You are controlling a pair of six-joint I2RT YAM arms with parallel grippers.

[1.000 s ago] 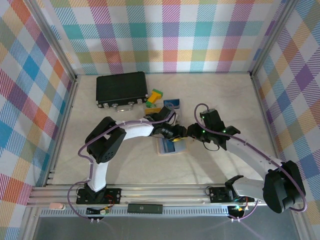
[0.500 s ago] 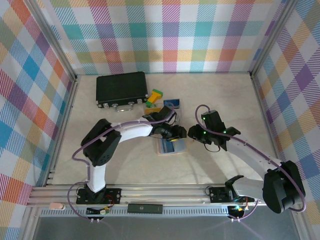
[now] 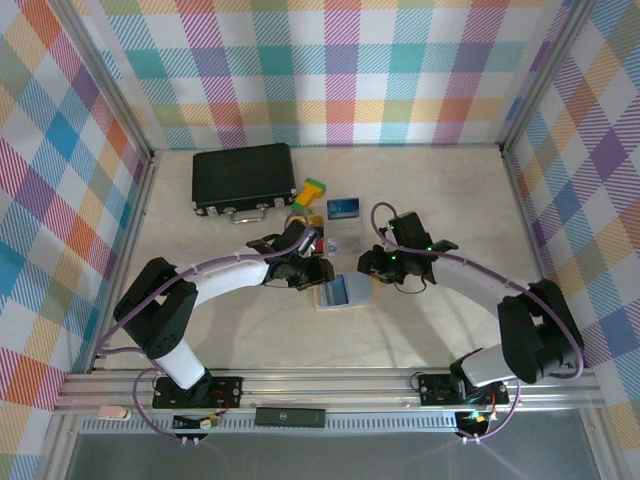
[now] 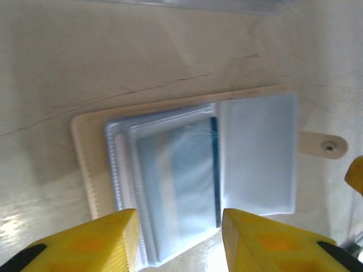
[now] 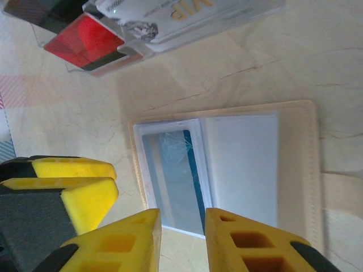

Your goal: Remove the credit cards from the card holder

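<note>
Surroundings: we work on a pale, marble-veined table boxed in by pastel plaid walls. A black case and green and yellow blocks sit toward the back, well apart from the job.
Change: a second ago both grippers crowded over the card holder. Now our left arm has swung back to the left, and the holder lies uncovered between the two grippers.
Card holder: it lies open and flat on the table, cream cover down and translucent sleeves facing up.
Credit cards: a blue-edged card is inside a sleeve. A red card and a white card lie in a clear tray just beside the holder.
Left gripper: its jaws are parted and empty, poised above the holder's sleeves.
Right gripper: its jaws stand a little apart with nothing between them, over the sleeve's edge.
Meaning: we judge that neither gripper came away with a card, so the sleeved card remains to be drawn out.
</note>
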